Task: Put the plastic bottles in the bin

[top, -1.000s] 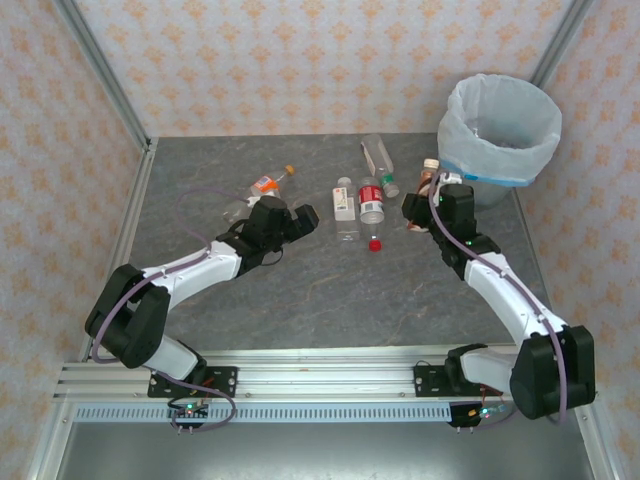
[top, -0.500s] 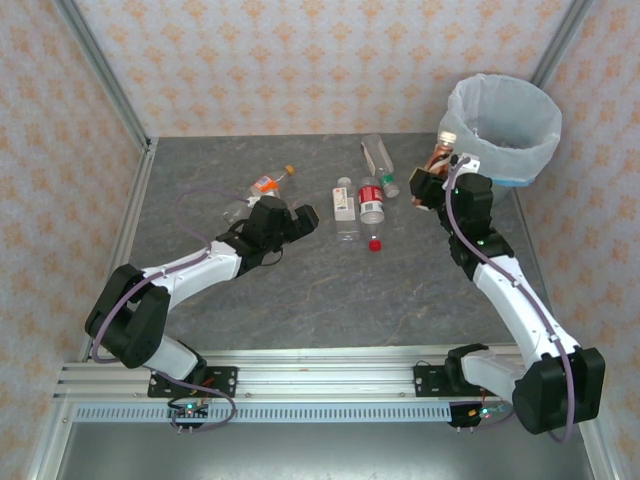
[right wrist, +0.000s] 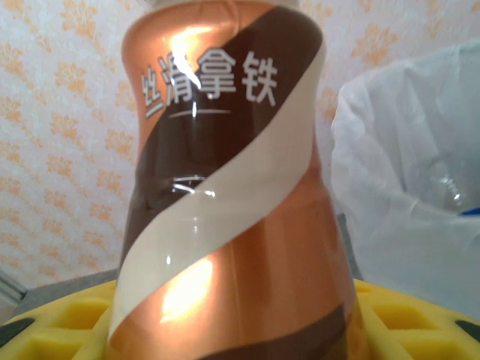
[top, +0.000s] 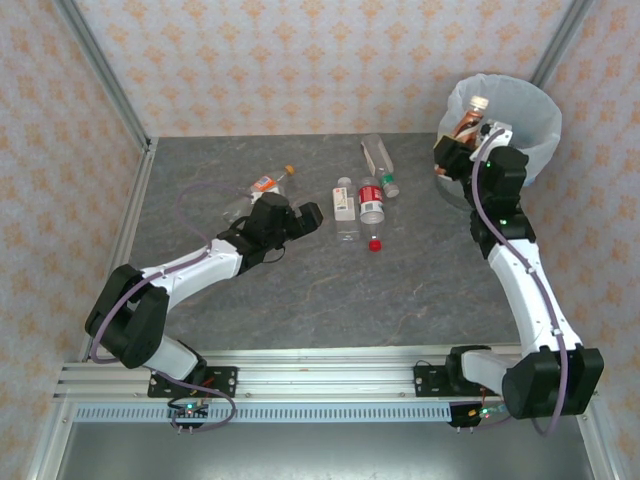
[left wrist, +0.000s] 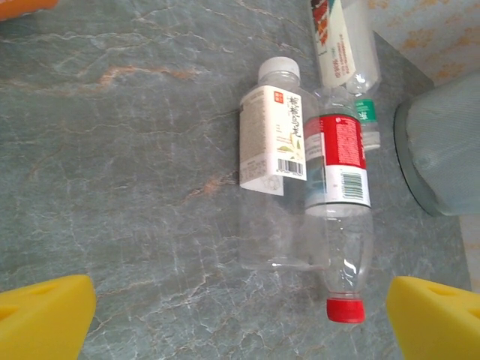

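From above, the right pincer (top: 462, 148) has lifted the brown bottle (top: 470, 120) it holds to the bin (top: 540, 125) rim, nearly in; the left pincer (top: 306, 214) is wide open. Its wrist view shows a white bottle (left wrist: 274, 142) and a red bottle (left wrist: 339, 161) touching on the table (left wrist: 112, 187). The right wrist view shows the brown bottle beside the bag (right wrist: 405, 195), whose inside is unclear.

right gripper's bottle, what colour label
Bottle label: brown, copper, cream diagonal band; right wrist view.

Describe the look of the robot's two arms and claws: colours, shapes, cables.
Both the left arm and right arm have white tubular links between bulky black joints, with a thin purple cable looping alongside. The left claw and right claw have black bodies and bright yellow finger pads.
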Available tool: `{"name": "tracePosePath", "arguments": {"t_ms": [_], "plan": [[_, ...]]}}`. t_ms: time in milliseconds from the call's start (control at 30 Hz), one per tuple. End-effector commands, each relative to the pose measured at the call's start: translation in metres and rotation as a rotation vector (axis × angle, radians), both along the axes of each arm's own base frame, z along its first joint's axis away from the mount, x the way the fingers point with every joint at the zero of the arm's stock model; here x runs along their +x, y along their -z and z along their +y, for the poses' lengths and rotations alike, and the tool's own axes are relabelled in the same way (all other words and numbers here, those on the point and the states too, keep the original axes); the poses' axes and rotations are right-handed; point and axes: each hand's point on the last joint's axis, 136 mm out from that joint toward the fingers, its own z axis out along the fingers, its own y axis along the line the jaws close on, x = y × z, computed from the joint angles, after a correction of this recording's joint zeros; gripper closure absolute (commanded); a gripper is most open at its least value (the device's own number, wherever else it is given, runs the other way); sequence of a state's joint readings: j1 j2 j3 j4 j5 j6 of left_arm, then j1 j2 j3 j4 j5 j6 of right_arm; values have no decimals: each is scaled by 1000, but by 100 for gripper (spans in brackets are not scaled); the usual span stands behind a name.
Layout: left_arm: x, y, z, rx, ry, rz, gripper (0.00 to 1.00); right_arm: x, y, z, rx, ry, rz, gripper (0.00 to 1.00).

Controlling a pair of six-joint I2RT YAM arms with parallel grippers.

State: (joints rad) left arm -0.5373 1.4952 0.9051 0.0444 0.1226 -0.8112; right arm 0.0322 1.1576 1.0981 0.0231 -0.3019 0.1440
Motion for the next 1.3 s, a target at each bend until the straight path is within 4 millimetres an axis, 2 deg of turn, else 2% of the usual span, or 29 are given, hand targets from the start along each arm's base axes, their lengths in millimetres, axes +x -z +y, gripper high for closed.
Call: {"name": "tracePosePath", "arguments": {"t_ms": [0, 267, 367, 467, 667, 800, 1033, 1267], "plan": [[-1, -6, -12, 11, 61, -13, 0, 2, -24, -7, -48, -6, -46, 100], [-7, -14, -45, -10, 208, -9, 0, 20, -41, -44, -63, 47, -44, 100], [-9, -18, -61, -51, 270, -13, 0, 27, -43, -56, -47, 49, -11, 100], [-9, -22, -67, -60, 290, -22, 0, 35, -44, -69, -49, 77, -3, 100], [-13, -23, -69, -57, 308, -27, 0, 48, -41, -104, -126, 203, 39, 100], [-15, -18, -68, -56, 306, -15, 0, 58, -35, -118, -150, 249, 55, 100], [-15, -20, -69, -57, 313, -28, 0, 74, -23, -146, -226, 364, 110, 100], [-13, -19, -69, -50, 312, -26, 0, 81, -22, -180, -354, 505, 134, 96]]}}
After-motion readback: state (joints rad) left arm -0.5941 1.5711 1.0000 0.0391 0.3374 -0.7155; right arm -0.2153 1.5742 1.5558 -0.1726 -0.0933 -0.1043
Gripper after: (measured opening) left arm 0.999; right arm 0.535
